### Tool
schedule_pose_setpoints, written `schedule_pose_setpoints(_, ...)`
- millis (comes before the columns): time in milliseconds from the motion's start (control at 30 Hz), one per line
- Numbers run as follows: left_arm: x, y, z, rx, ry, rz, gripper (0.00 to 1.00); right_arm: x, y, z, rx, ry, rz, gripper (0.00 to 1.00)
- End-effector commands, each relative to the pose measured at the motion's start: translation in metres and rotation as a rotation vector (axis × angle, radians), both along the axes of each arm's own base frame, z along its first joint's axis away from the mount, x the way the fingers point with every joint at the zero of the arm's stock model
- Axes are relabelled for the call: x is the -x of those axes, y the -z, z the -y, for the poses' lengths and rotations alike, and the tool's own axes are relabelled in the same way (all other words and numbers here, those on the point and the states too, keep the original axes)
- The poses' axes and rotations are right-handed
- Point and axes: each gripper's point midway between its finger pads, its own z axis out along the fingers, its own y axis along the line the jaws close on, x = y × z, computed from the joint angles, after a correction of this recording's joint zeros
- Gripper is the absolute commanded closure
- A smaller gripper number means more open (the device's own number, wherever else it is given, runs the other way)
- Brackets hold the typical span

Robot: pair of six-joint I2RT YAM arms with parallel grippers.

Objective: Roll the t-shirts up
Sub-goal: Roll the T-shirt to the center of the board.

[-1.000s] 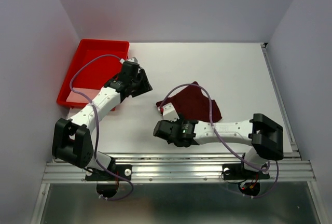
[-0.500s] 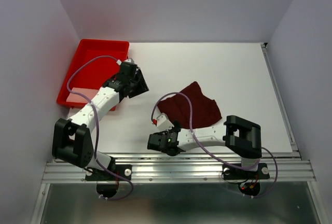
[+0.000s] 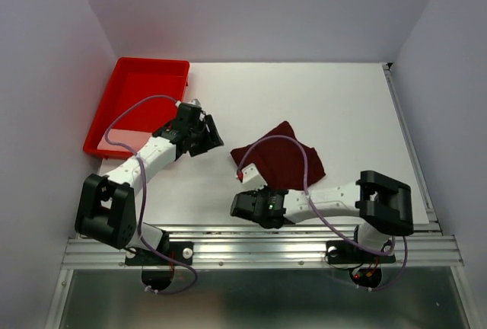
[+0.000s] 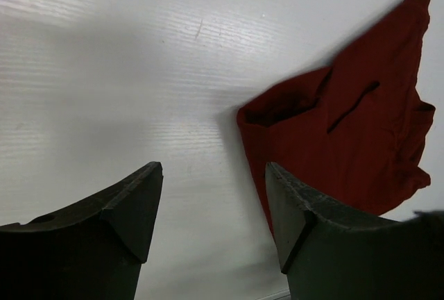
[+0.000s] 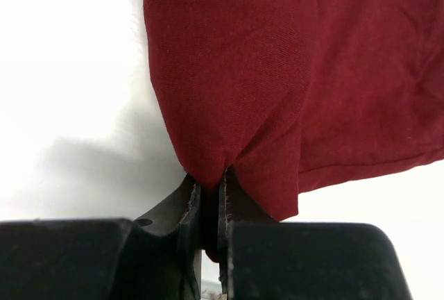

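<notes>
The dark maroon t-shirt [image 3: 283, 160] lies crumpled in the middle of the white table [image 3: 342, 100]. My right gripper [image 3: 244, 180] is at its near left corner. In the right wrist view this gripper [image 5: 210, 182] is shut on a pinched fold of the t-shirt's [image 5: 277, 71] edge, and the cloth spreads away beyond the jaws. My left gripper [image 3: 212, 138] hovers over bare table to the left of the shirt. Its jaws stand open and hold nothing [image 4: 214, 175], with the t-shirt [image 4: 354, 126] just beyond the right finger.
A bright red tray [image 3: 141, 97] sits at the far left, behind the left arm. Grey walls close in the table on the left, back and right. A metal rail [image 3: 259, 249] runs along the near edge by the arm bases.
My right gripper has shut on the shirt's near left edge after shifting along it. My left gripper has moved slightly toward the near edge, and its jaws have widened.
</notes>
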Motion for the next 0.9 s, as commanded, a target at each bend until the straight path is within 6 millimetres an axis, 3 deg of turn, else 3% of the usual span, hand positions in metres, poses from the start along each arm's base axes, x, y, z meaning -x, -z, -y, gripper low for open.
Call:
schedule_pose_setpoints(0,0.009,-0.007,0.012,0.09,0.044,0.034,0.27,-0.003,-0.023,-0.029,-0.277,-0.006,-0.04,0.99)
schedule_pose_setpoints(133,0.02,-0.001,0.023,0.157,0.082,0.029,0.18,0.002,-0.029,-0.028,-0.355,-0.022,-0.096,0.99)
schedule_pose_setpoints(333,0.03,0.008,0.042,0.226,0.125,0.031,0.18,-0.003,-0.041,-0.034,-0.472,-0.024,-0.138,0.99)
schedule_pose_setpoints(667,0.024,0.004,0.082,0.431,0.144,0.137,0.16,-0.003,-0.043,-0.035,-0.512,-0.026,-0.166,0.99)
schedule_pose_setpoints(867,0.021,0.022,0.093,0.44,0.151,0.108,0.16,0.001,-0.038,-0.032,-0.513,-0.021,-0.183,0.99)
